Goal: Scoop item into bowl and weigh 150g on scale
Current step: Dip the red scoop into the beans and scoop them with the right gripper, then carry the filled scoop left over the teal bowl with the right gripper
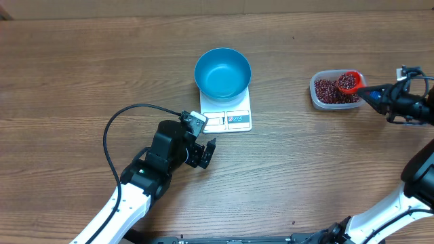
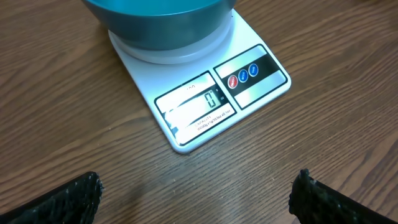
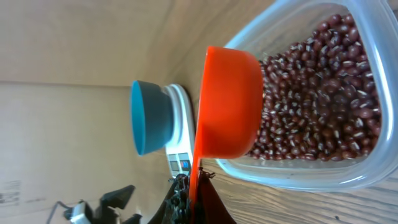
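Right gripper [image 1: 371,95], clamped on an orange scoop [image 1: 348,82] by its handle, held a load of red-brown beans [image 1: 327,89] over the clear tub [image 1: 319,100], well right of the scale [image 1: 230,120]. Next, likely: carry it across open tabletop [image 1: 285,176] to the empty blue bowl [image 1: 222,72] atop the scale. Left gripper [image 1: 205,153], spread wide, hung just before the scale.

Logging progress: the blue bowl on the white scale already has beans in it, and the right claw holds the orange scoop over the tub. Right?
No: the overhead view shows the bowl empty. It does sit on the scale, and the right claw holds the scoop over the tub.
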Tool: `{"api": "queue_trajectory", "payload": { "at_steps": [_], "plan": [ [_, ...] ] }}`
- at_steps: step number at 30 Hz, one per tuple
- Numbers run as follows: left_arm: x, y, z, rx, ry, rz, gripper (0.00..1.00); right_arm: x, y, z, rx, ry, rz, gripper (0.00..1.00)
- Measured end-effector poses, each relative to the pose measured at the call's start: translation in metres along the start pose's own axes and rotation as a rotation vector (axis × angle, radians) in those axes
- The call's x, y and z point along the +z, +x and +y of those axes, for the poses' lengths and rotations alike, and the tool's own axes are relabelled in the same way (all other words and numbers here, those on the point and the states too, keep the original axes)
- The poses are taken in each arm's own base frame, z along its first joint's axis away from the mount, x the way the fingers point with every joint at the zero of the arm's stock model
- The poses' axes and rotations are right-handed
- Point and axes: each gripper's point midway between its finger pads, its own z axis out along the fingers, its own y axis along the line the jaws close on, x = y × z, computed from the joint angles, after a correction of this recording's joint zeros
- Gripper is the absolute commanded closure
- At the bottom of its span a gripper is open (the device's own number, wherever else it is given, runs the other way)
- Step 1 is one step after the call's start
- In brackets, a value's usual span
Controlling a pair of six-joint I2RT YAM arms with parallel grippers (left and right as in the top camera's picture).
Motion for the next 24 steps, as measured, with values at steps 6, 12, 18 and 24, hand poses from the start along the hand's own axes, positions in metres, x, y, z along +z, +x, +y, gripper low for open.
{"api": "queue_trajectory", "payload": {
  "at_steps": [6,12,18,24],
  "plan": [
    [0.000,0.000,0.000,0.000,0.000,0.000,0.00,-0.005,0.003,0.012,0.009,-0.071,-0.011,0.96],
    [0.000,0.000,0.000,0.000,0.000,0.000,0.00,-0.005,0.004,0.025,-0.007,-0.139,-0.020,0.96],
    [0.000,0.000,0.000,0.000,0.000,0.000,0.01,0.004,0.009,0.039,-0.019,-0.189,0.001,0.96],
    [0.000,0.000,0.000,0.000,0.000,0.000,0.00,0.032,0.020,0.060,-0.054,-0.239,0.073,0.96]
  ]
}}
